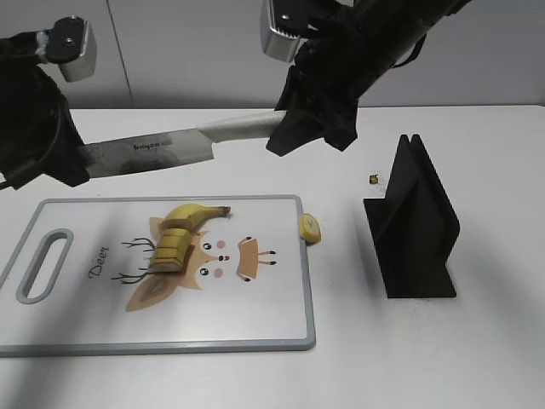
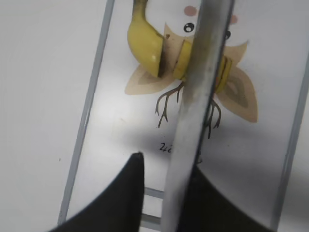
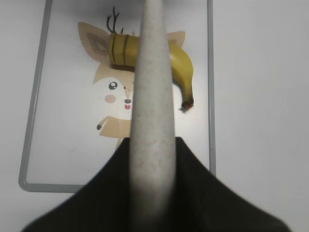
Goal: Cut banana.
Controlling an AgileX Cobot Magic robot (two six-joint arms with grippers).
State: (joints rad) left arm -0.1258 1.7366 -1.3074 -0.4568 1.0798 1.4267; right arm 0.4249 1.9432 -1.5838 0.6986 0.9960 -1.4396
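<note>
Nearest me lies one white cutting board [image 1: 255, 324] with a grey rim, a handle slot at its left end and a cartoon deer printed on it. On that print rests the banana [image 1: 183, 230]: a curved yellow stem half, still whole, and in front of it a block of cut slices [image 1: 169, 250] standing together; I make out roughly three or four cuts but cannot count them surely. One loose round end piece [image 1: 310, 227] sits on the table [image 1: 426, 358] just beside the board's right edge. To the right stands one black knife stand [image 1: 415, 223], matte, with two upright fins on a flat foot. A tiny brown scrap [image 1: 374, 179] lies near its far corner.

Above and beyond the board I see one knife [image 1: 162, 152], held level in the air, steel blade to the left, pale speckled handle to the right. My right gripper [image 1: 294, 128] reaches in from the upper right, slanting downward, and is clamped around the handle; the wrist camera shows the handle running out between its black jaws. My left gripper [image 1: 72, 162] comes from the far left, and the blade passes between its fingers [image 2: 129, 193]; whether they actually pinch the steel I cannot tell.
</note>
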